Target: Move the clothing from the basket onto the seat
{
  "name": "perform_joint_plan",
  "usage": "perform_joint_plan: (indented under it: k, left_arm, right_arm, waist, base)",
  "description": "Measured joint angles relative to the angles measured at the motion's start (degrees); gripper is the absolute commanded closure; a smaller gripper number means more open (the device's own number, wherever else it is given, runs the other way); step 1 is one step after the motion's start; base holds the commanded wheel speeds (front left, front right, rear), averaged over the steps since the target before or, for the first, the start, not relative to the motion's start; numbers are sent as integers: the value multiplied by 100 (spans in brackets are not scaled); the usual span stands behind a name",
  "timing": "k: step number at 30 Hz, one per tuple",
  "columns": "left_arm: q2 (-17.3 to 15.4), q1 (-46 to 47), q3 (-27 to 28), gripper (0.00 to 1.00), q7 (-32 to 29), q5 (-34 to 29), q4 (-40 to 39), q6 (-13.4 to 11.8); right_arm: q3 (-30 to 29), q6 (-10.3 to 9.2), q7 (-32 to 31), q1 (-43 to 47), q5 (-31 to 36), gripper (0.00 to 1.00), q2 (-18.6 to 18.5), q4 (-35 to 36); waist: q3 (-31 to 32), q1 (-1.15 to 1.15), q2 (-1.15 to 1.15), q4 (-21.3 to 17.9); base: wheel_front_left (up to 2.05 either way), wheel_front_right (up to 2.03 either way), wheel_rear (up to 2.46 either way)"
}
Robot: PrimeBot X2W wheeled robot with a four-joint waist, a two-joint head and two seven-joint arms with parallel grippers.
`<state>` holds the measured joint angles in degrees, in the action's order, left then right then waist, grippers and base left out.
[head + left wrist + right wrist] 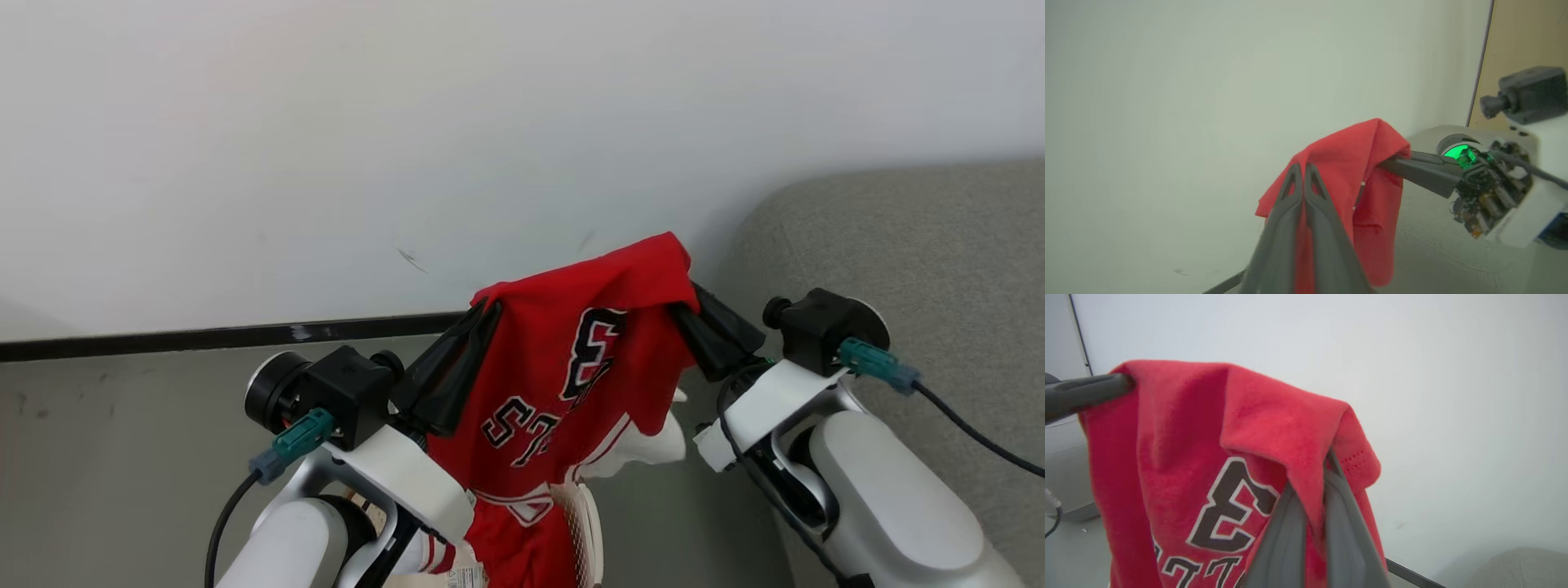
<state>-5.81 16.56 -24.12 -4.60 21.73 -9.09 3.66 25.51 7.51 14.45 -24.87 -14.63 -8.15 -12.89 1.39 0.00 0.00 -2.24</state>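
A red garment (pixel 571 367) with dark letters and a number hangs stretched in the air between my two grippers. My left gripper (pixel 490 309) is shut on its left top corner, and my right gripper (pixel 682 306) is shut on its right top corner. In the left wrist view my closed fingers (pixel 1306 192) pinch the red cloth (pixel 1355 163). The right wrist view has cloth (pixel 1180 449) draped over my fingers (pixel 1339 498). The garment's lower end reaches the cream perforated basket (pixel 586 523), where more red fabric with white trim (pixel 514 543) shows. The grey seat (pixel 914 245) lies to the right.
A white wall stands close behind, with a black baseboard (pixel 204 336) along the grey floor (pixel 106 457). The seat's rounded corner is just behind my right gripper. A tan panel (pixel 1527 36) is beyond the seat in the left wrist view.
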Motion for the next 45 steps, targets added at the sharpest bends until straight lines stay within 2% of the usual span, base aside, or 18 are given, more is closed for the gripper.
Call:
perform_joint_plan:
  k: [1, 2, 3, 20, 25, 34, 45]
  left_arm:
    - [3, -34, -1, 53, 24, 18, 12, 1]
    - [13, -73, -3, 13, 49, 51, 27, 1]
    - [21, -99, -19, 0, 71, 78, 48, 2]
    - [192, -460, -541, 0, 481, 354, 220, 110]
    - [198, -552, -768, 0, 556, 360, 256, 160]
    - [218, -558, -1049, 0, 712, 390, 301, 193]
    - [231, -558, -1302, 0, 832, 447, 365, 249]
  right_arm:
    - [-78, -1, 0, -1, -2, 100, -32, 21]
    - [-144, 0, 0, -1, -2, 100, -73, 48]
    - [-220, 0, 0, -2, -2, 100, -113, 88]
    - [-1252, -1, 0, 16, 52, 100, -711, 482]
    - [-1532, -1, 0, 333, 52, 100, -823, 523]
    - [-1871, -1, -1, 694, 52, 100, -887, 701]
    - [-1986, -1, -76, 956, 59, 100, -892, 985]
  waist:
    - [-1, 0, 0, -23]
    - [-1, 0, 0, -47]
    - [-2, 0, 0, -71]
    - [10, 0, 0, -509]
    - [20, 0, 0, -667]
    - [37, 0, 0, -980]
    - [41, 0, 0, -1421]
  base:
    - [0, 0, 0]
    - [0, 0, 0]
    - [0, 0, 0]
    - [0, 0, 0]
    - [0, 0, 0]
    - [0, 0, 0]
    - [0, 0, 0]
